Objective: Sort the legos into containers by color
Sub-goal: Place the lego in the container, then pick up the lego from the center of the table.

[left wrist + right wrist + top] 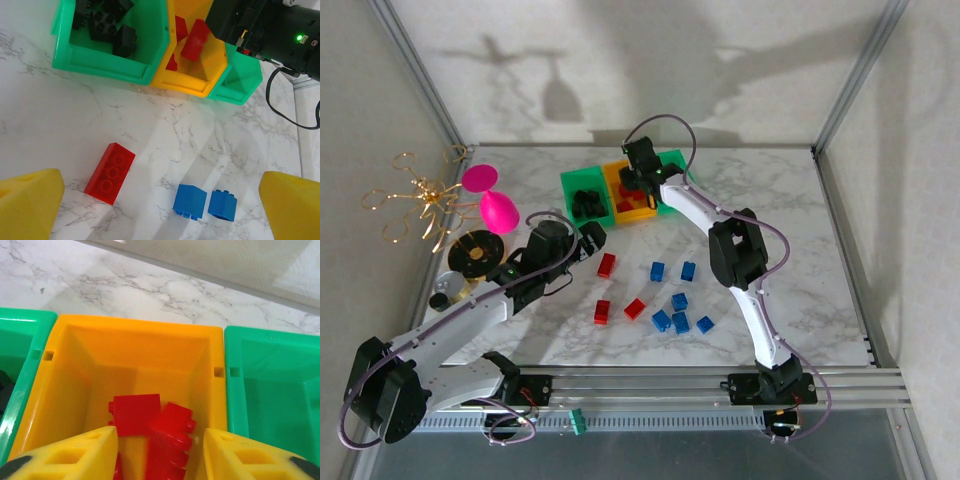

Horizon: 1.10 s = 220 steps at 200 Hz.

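Red plastic bricks (150, 420) lie heaped in the orange-yellow middle bin (140, 325). The right gripper (157, 437) hangs just above them, fingers spread and grasping nothing, a pose that suits dropping reds there. Black bricks (102, 20) sit in the left green bin (105, 67). The left gripper (160, 200), jaws wide, hovers over a loose oblong red brick (110, 172) on the marble tabletop (60, 125), likely its next pick. Blue bricks (680, 300) wait nearby.

Right arm (692, 203) hides much of the orange bin (636, 214) from above. Black bricks (107, 20) run off the left wrist view's top; a dark sliver (4, 382) at the right wrist view's edge is perhaps another
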Each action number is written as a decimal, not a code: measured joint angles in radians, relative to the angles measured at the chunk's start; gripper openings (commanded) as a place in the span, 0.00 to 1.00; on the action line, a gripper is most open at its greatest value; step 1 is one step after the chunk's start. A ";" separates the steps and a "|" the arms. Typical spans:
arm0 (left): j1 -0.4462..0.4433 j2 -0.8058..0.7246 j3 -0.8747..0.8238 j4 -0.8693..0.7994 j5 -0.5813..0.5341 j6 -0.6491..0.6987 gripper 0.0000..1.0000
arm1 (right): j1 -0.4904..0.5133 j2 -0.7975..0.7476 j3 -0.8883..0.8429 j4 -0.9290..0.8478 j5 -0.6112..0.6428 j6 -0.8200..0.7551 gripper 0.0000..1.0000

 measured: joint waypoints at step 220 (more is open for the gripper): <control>-0.003 -0.261 -0.103 -0.156 0.079 0.004 1.00 | 0.209 -0.582 -0.774 0.015 -0.101 0.441 0.78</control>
